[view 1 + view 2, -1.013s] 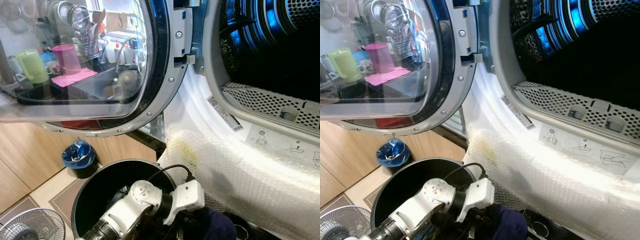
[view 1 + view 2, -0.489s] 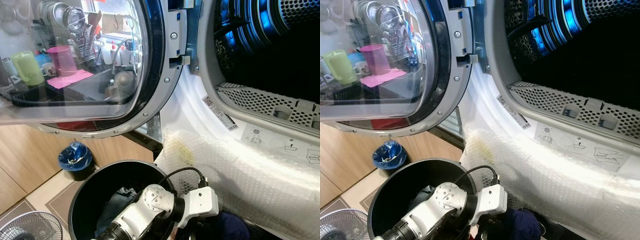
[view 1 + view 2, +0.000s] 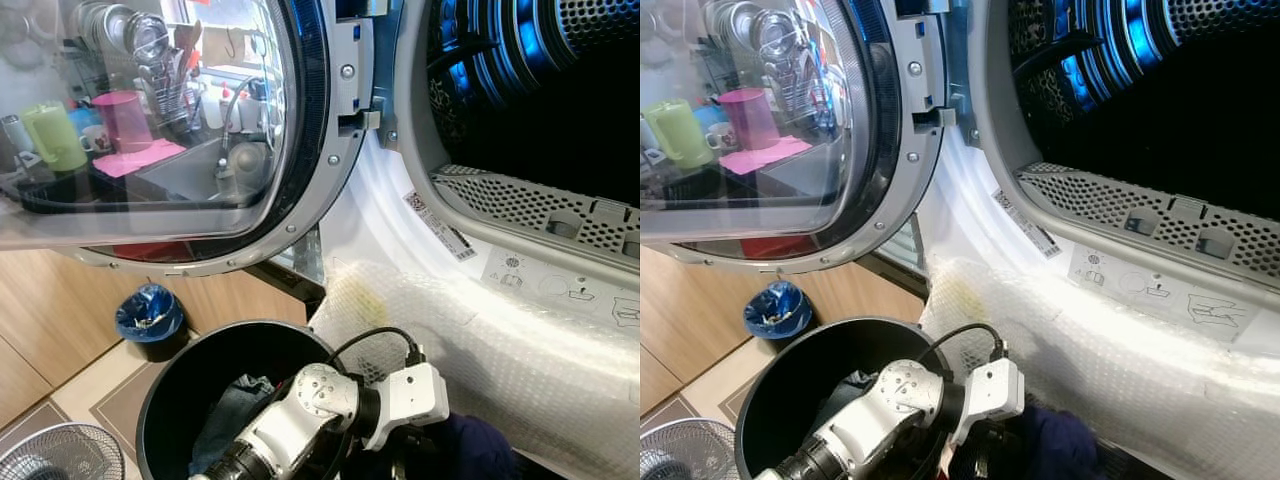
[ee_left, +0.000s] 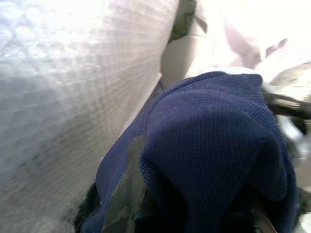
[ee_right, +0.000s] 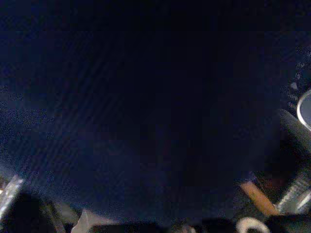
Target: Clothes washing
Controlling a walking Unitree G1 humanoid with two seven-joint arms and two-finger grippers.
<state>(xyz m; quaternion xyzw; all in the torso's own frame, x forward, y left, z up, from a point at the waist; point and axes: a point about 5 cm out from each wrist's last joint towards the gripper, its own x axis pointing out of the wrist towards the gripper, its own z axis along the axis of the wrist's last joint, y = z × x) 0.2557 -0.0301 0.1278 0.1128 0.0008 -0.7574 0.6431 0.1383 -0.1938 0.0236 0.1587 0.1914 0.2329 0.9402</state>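
Note:
A navy garment [image 3: 478, 450] bunches at the bottom of the eye views, against the bubble wrap under the washer's opening. My left gripper [image 3: 432, 460] reaches out of the black laundry bin [image 3: 185, 372] and is shut on that garment; its fingers are buried beneath the white wrist block [image 3: 415, 393] and the cloth. In the left wrist view the navy garment [image 4: 214, 141] drapes right in front of the camera, beside the bubble wrap [image 4: 73, 97]. The right wrist view is pressed against dark navy cloth [image 5: 146, 107]. More clothes [image 3: 235, 405] lie in the bin. Above stands the open drum [image 3: 560, 110].
The washer's round glass door [image 3: 180, 130] swings open to the left, over the bin. Bubble wrap [image 3: 500, 340] covers the machine's front below the opening. A small blue-lined waste bin [image 3: 148, 312] and a fan grille [image 3: 50, 458] stand on the floor at left.
My left arm has moved right and slightly up out of the bin, carrying the navy garment toward the washer's front. The camera shifted a little.

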